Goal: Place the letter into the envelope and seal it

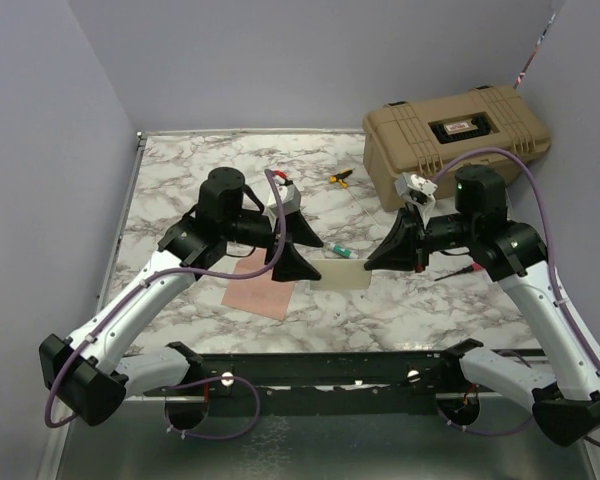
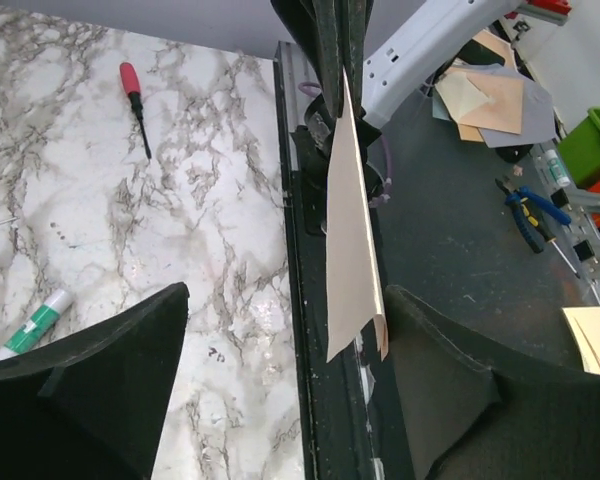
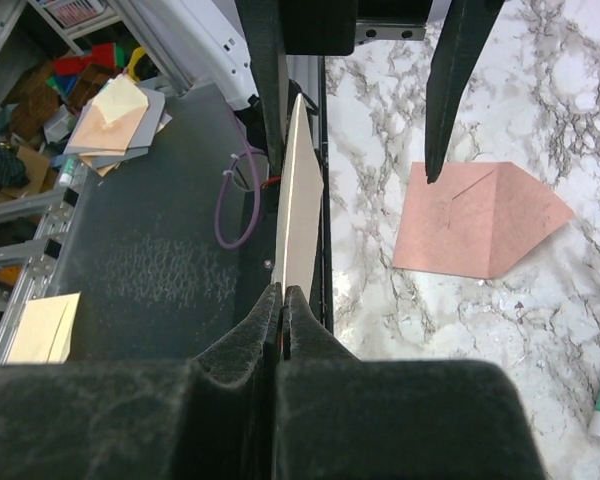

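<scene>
Letter (image 1: 340, 272) held on edge above the marble table (image 1: 180, 170).
The right gripper (image 3: 282, 300) is clamped on one end. The left gripper (image 2: 280, 350) has its jaws apart, astride the other end. The envelope (image 1: 260, 288) lies flat just beside the letter with its flap open, and a glue stick (image 1: 342, 252) lies near.

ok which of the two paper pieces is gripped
The pale flapless rectangular sheet, pinched upright in the right gripper; the salmon-pink flapped envelope lies flat on the marble table.
</scene>
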Action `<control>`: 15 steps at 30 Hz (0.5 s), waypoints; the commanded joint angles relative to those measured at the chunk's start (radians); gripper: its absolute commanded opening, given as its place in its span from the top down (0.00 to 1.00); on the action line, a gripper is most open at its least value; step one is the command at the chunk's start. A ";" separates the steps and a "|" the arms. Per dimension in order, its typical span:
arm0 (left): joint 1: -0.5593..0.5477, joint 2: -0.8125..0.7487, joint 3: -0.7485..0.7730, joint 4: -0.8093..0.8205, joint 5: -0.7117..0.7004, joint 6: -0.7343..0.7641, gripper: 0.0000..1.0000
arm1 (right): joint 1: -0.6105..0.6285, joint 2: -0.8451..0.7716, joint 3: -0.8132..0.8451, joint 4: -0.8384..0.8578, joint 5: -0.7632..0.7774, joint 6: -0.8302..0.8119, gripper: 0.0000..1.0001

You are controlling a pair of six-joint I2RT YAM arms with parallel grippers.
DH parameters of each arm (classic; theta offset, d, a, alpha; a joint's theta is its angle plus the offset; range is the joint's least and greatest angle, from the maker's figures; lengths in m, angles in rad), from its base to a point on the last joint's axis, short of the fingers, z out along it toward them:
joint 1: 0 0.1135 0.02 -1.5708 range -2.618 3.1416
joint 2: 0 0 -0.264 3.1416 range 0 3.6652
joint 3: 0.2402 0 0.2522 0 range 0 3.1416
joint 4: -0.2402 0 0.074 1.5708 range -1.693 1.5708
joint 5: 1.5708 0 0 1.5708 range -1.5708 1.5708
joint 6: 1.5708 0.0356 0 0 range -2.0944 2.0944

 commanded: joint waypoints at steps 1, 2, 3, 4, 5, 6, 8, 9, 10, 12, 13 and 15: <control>-0.006 -0.006 0.045 0.036 -0.047 -0.031 0.23 | 0.005 0.001 0.012 0.019 0.006 0.000 0.99; -0.010 0.010 0.060 0.041 -0.057 -0.063 0.27 | 0.005 0.008 0.011 0.022 0.002 0.000 0.99; -0.014 0.026 0.076 0.043 -0.059 -0.085 0.32 | 0.005 0.017 0.012 0.023 -0.003 0.000 0.99; -0.019 0.040 0.087 0.045 -0.059 -0.101 0.36 | 0.005 0.025 0.015 0.026 -0.008 -0.003 0.99; -0.025 0.052 0.093 0.046 -0.061 -0.113 0.41 | 0.004 0.035 0.018 0.026 -0.012 -0.005 0.99; -0.031 0.060 0.095 0.047 -0.059 -0.119 0.48 | 0.005 0.045 0.022 0.024 -0.012 -0.010 0.99; -0.035 0.069 0.092 0.048 -0.060 -0.119 0.57 | 0.005 0.063 0.035 0.011 -0.005 -0.021 1.00; -0.037 0.071 0.087 0.049 -0.064 -0.119 0.61 | 0.005 0.071 0.040 0.003 -0.001 -0.029 0.99; -0.037 0.074 0.085 0.050 -0.068 -0.119 0.65 | 0.005 0.079 0.045 -0.003 0.001 -0.034 0.99; -0.039 0.081 0.077 0.049 -0.066 -0.126 0.69 | 0.005 0.089 0.051 -0.012 0.003 -0.042 0.99; -0.039 0.086 0.075 0.050 -0.062 -0.134 0.69 | 0.005 0.091 0.052 -0.013 0.008 -0.043 0.99; -0.041 0.093 0.069 0.049 -0.040 -0.144 0.72 | 0.005 0.091 0.055 -0.015 0.011 -0.046 0.99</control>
